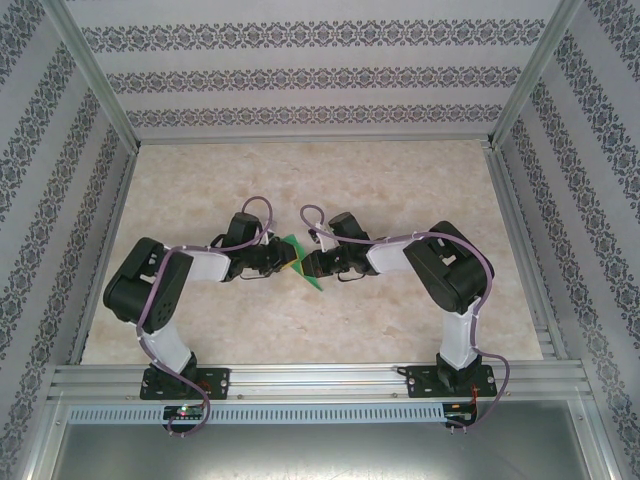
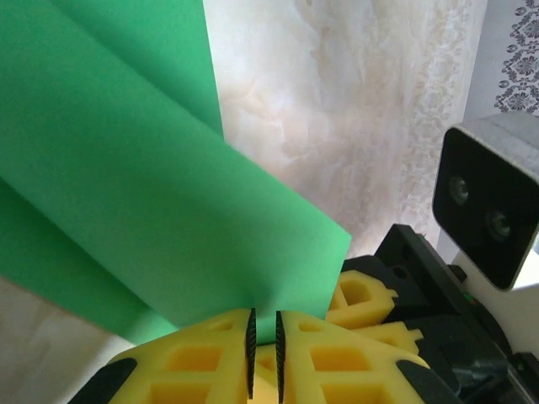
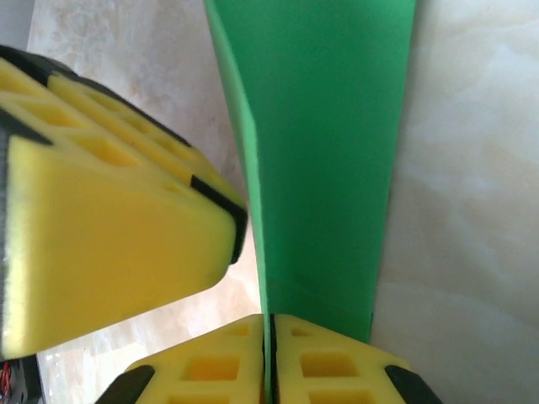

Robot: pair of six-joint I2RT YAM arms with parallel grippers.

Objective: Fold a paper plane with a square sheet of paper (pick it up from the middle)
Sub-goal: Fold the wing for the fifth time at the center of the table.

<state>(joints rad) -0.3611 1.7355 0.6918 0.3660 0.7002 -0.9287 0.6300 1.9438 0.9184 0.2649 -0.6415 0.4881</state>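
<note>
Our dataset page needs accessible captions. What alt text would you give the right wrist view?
The right gripper pinches the bottom edge of a folded green paper that runs up the frame over a marbled table. The left gripper, also yellow-fingered, reaches in from the left to the paper's edge.
</note>
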